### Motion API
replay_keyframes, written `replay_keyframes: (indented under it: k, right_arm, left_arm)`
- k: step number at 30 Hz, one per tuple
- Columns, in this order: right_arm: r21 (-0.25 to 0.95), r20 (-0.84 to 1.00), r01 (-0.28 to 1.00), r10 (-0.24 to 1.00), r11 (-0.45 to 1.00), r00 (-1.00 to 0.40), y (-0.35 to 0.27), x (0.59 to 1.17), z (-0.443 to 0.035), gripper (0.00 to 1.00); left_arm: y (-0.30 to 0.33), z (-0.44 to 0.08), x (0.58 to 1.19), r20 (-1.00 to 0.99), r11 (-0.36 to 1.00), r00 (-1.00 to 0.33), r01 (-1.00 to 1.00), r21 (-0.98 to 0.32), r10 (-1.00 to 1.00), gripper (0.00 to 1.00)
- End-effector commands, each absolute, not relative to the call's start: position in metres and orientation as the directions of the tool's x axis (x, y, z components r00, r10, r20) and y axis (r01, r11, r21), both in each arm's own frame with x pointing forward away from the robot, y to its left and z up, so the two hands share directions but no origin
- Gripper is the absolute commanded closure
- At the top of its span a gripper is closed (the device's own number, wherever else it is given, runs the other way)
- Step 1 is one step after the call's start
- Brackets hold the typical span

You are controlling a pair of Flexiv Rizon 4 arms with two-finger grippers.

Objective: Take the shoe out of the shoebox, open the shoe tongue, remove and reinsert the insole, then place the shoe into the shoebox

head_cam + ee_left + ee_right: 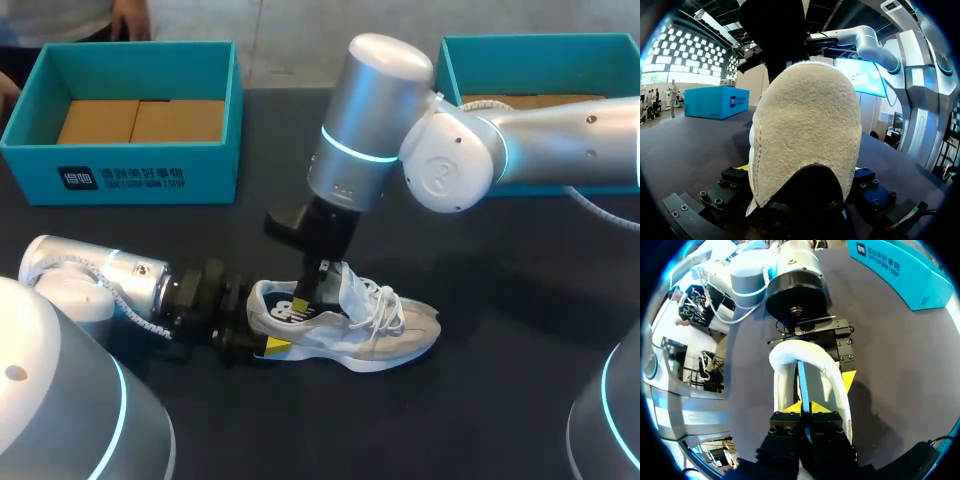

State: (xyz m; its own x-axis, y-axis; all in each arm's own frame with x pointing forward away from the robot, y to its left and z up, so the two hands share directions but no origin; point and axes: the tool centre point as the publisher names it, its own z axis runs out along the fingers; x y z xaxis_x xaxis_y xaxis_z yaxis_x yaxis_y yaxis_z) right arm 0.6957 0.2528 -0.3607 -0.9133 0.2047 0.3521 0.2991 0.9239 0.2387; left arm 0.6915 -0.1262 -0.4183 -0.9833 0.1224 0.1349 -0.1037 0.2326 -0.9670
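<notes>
A grey and white shoe [370, 325] stands upright on the dark table, toe to the right. My left gripper [252, 335] holds its heel, one wide-set finger on each side. In the left wrist view the suede heel [805, 135] fills the space between those fingers. My right gripper [318, 292] reaches down into the shoe's opening. In the right wrist view its yellow tips [805, 410] are shut on a thin dark insole [801, 382], seen edge-on inside the white collar [785, 355]. A yellow fingertip [849, 379] of the left gripper rests against the collar's side.
A teal shoebox [130, 165] with brown card inside stands at the back left. A second teal box [455, 65] stands at the back right, behind my right arm. Bare dark table lies in front of and to the right of the shoe.
</notes>
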Motion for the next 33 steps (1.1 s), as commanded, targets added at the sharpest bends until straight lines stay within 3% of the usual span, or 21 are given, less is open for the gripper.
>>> replay_keyframes:
  k: [1,33]
  right_arm:
    - [0.250,0.349,0.296,0.199,0.922,-0.916,0.251,0.695,-0.361,1.00]
    - [0.415,0.206,0.192,0.113,0.890,-0.972,0.240,0.690,-0.338,1.00]
  left_arm:
    - [-0.126,-0.421,0.693,0.136,0.233,-0.983,-0.105,-0.967,0.121,1.00]
    - [-0.126,-0.421,0.693,0.136,0.233,-0.983,-0.105,-0.967,0.121,1.00]
